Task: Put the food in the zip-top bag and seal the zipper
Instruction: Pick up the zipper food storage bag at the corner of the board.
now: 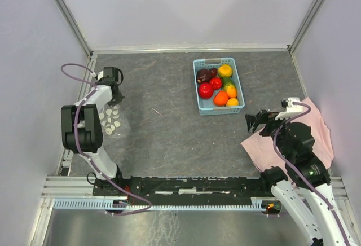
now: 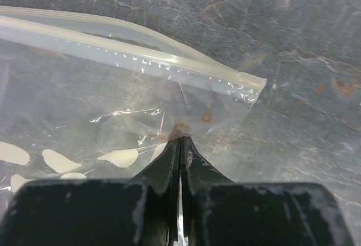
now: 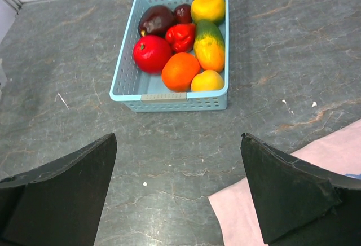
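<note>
**Position.** The bag (image 2: 113, 105) lies flat at the left side of the counter (image 1: 163, 139), close to the left wall. The food (image 3: 180, 65) is all in the blue basket (image 3: 169, 96) on the far right of centre, well apart from the bag. None of it has been loaded yet.

**Jaws.** The left jaws are pressed together on the clear film just below the zipper (image 2: 169, 62), near its right corner. The right jaws stand wide apart and hold nothing. They hover at the near right, over the edge of a pink cloth (image 1: 318, 127), facing the basket.

**Risks.**
- The pinch is on thin, slick film at a corner, so a pull could let it slip out or only stretch the corner.
- If both layers are caught, lifting will not open the mouth.
- The bag is floppy and unweighted, so it may drag or fold over itself.
- The right jaws are well above the cloth but may snag it if they move down.

**Not determinable.**
- Whether the jaws hold one layer or both.
- How far the zipper lips are parted; they seem to separate toward the left, where the wrist view cuts them off.
- The bag's outline from above, which is faint and partly under the left arm (image 1: 84, 127).
</note>
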Available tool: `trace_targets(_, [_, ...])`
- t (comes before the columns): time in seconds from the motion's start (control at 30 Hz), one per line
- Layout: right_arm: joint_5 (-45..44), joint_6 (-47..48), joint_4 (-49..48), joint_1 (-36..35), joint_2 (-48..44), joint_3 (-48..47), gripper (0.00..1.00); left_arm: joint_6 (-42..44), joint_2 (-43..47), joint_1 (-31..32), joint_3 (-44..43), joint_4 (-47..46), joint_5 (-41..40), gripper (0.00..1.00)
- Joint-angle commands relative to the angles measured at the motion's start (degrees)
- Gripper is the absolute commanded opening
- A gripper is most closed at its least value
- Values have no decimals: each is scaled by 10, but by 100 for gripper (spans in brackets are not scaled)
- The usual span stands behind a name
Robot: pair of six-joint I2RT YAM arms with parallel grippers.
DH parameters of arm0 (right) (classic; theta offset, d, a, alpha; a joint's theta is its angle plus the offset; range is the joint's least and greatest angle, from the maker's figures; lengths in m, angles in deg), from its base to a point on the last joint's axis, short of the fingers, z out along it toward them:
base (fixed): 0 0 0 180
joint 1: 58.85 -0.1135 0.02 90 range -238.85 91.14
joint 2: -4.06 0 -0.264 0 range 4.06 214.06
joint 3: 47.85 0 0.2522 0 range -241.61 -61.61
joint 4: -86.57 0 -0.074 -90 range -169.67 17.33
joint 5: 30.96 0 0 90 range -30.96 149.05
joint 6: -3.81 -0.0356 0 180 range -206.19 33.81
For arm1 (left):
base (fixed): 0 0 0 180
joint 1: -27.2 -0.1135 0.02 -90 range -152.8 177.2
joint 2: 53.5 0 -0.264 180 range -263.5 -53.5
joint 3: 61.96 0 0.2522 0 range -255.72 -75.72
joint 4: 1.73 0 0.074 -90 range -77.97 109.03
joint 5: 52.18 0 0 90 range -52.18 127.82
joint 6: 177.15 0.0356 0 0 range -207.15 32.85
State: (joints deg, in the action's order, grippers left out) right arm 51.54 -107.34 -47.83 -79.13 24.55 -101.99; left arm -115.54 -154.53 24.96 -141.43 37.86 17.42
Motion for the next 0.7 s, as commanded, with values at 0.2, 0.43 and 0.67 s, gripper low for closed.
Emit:
trace_targets(0.2, [81, 20, 0, -4, 92, -49, 99, 77, 119, 62, -34, 42, 47, 3])
trace_targets(0.43, [150, 14, -11, -4, 143, -60, 99, 208, 204, 165, -23, 41, 53, 3])
trace_targets(0.67, [228, -18, -73, -4, 197, -53, 99, 277, 299, 255, 21, 3, 46, 3])
